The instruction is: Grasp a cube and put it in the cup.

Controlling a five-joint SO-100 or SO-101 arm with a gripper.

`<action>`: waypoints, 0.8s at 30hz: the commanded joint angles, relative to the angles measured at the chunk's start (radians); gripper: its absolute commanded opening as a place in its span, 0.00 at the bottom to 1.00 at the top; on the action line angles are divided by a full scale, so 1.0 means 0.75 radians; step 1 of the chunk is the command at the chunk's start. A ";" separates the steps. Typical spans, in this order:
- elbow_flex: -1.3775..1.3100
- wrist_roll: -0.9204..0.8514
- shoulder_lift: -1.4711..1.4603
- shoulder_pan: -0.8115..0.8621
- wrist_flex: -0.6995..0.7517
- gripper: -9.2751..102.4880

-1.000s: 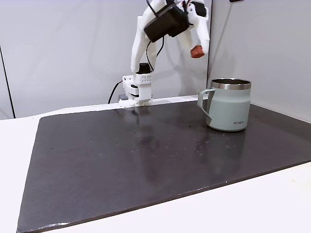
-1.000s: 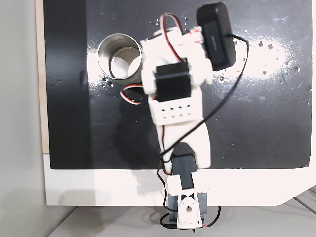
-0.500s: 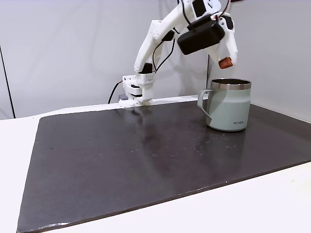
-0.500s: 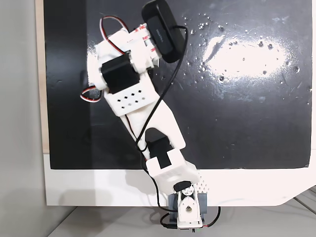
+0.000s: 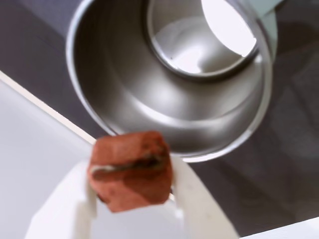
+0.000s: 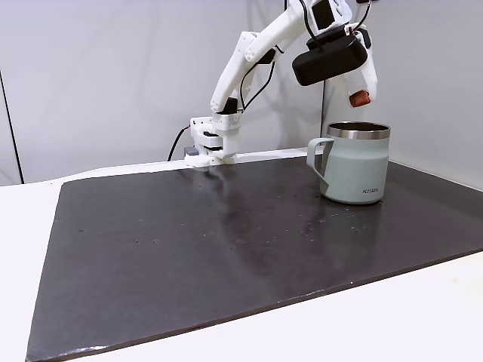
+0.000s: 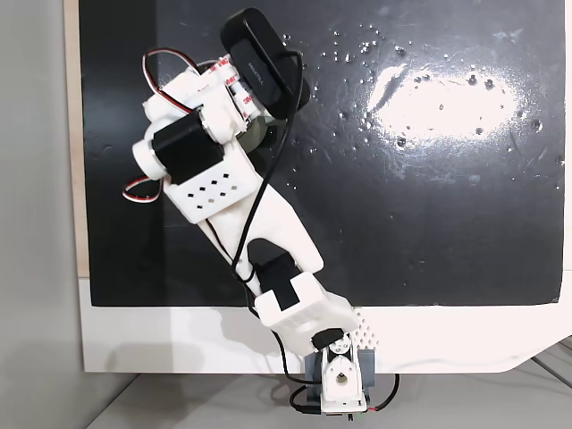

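Observation:
My gripper [image 5: 131, 173] is shut on the cube [image 5: 130, 169], a small terracotta block pinched between two white fingers [image 5: 192, 199]. In the wrist view the cube hangs just by the near rim of the cup [image 5: 104, 94], whose steel inside is empty. From the side, the gripper [image 6: 362, 95] holds the cube [image 6: 359, 99] a short way above the open top of the pale grey-green cup [image 6: 355, 170], whose handle faces left. In the top-down fixed view the arm [image 7: 192, 143] covers most of the cup.
The cup stands at the back right of a dark mat [image 6: 226, 241] on a white table [image 6: 423, 317]. The arm's base [image 6: 211, 143] sits at the mat's back edge. A black camera [image 6: 328, 62] rides on the wrist. Grey wall panels stand close behind.
The arm has swung with the cube from beside the cup to over its opening. In the top-down view it moved left and now covers the cup.

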 commanded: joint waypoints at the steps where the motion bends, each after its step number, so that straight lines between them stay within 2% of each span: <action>1: 0.012 -0.010 0.053 0.014 0.010 0.24; 4: 0.063 -0.006 0.084 0.022 0.010 0.28; 24: 0.102 -0.020 0.129 0.025 0.010 0.26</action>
